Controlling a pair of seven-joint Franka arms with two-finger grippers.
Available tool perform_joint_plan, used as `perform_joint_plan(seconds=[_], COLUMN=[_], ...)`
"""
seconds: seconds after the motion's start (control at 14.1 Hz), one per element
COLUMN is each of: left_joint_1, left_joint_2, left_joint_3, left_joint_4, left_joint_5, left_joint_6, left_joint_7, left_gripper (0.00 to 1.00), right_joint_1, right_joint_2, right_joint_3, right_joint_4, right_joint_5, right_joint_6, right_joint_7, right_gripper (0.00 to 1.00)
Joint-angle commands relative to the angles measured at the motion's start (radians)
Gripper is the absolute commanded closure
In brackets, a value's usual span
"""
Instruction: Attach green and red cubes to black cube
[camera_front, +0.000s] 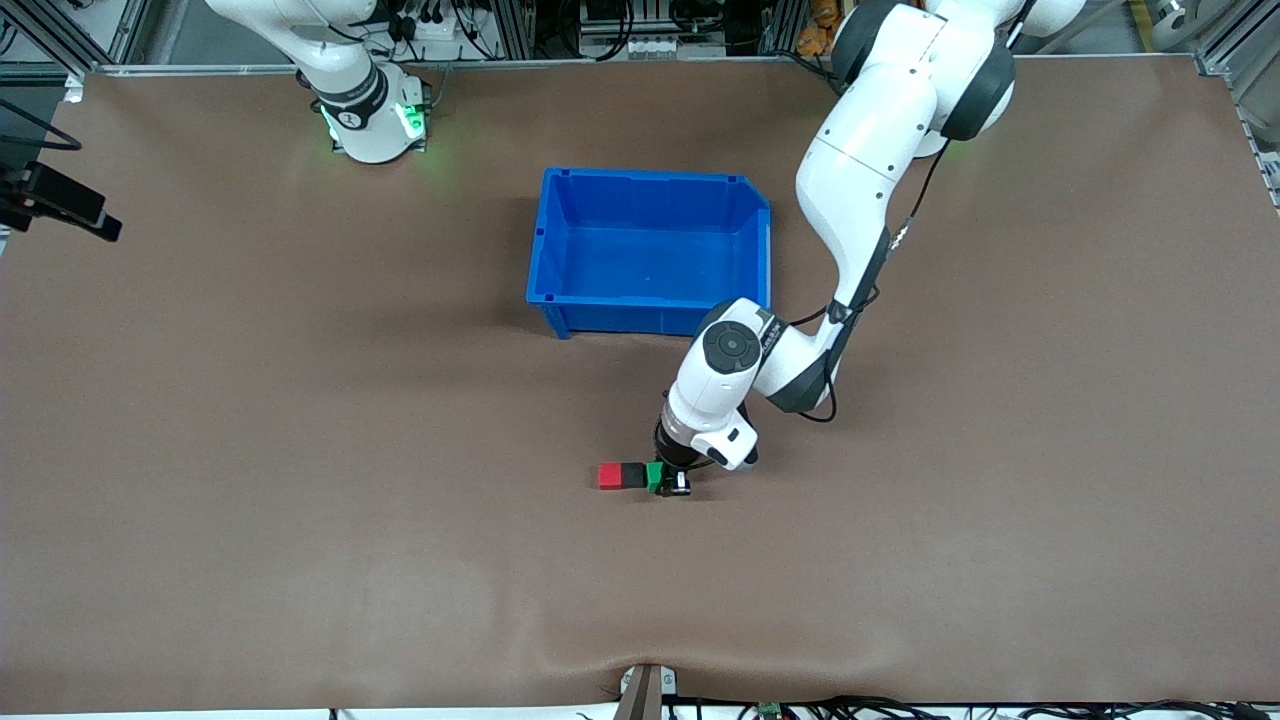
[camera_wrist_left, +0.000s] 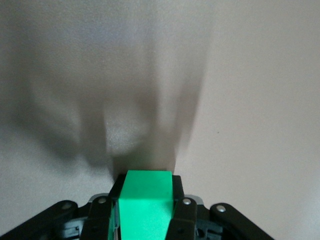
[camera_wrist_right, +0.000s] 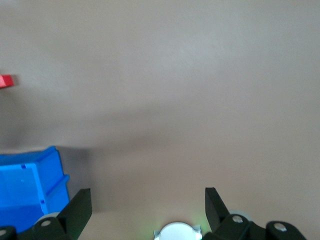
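Beside black cube (camera_front: 633, 474) | left claw (camera_front: 668, 482) grips green cube (camera_front: 655, 476)

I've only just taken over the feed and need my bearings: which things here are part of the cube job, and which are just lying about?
Part of the job:
- green cube, clamped in the left gripper
- black cube, between green and red
- red cube, against the black one

Lying about:
- blue bin, nothing visible inside
- right gripper, open, moving high above the table
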Motion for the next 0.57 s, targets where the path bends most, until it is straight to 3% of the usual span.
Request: perform_joint_plan(seconds=[0.0, 0.21, 0.28, 0.42, 0.49], left_joint_1=[-0.025, -0.026, -0.026, -0.028, -0.029], left_joint_2=[0.054, 0.054, 0.054, 0.052, 0.051], left_joint_3=[0.008, 0.005, 0.005, 0.005, 0.005], left_joint_4=[0.047, 0.045, 0.045, 0.042, 0.039], left_joint_5=[-0.013, -0.013, -0.013, -0.013, -0.01], left_joint_6=[0.038, 0.038, 0.038, 0.036, 0.036], left_joint_7=[0.001, 0.006, 0.006, 0.003, 0.006], left_gripper=[1.0, 0.98, 0.87, 0.0, 0.0], right_joint_1=[-0.006, -0.011, -0.009, -0.014, -0.018], right_joint_2=[-0.051, -0.107, -0.107, -0.107, -0.107], right_joint_3=[-0.011, -0.016, -0.014, -0.017, -0.023], right_joint_4=[-0.033, -0.116, -0.117, -0.113, -0.115], right_joint_5=[-0.001, -0.031, -0.037, -0.041, -0.041], right_joint_6=[-0.03, 0.033, 0.035, 0.042, 0.039], right_joint_7=[-0.009, -0.033, -0.091, -0.212, -0.236], right_gripper=[0.0, 0.0, 0.0, 0.0, 0.0])
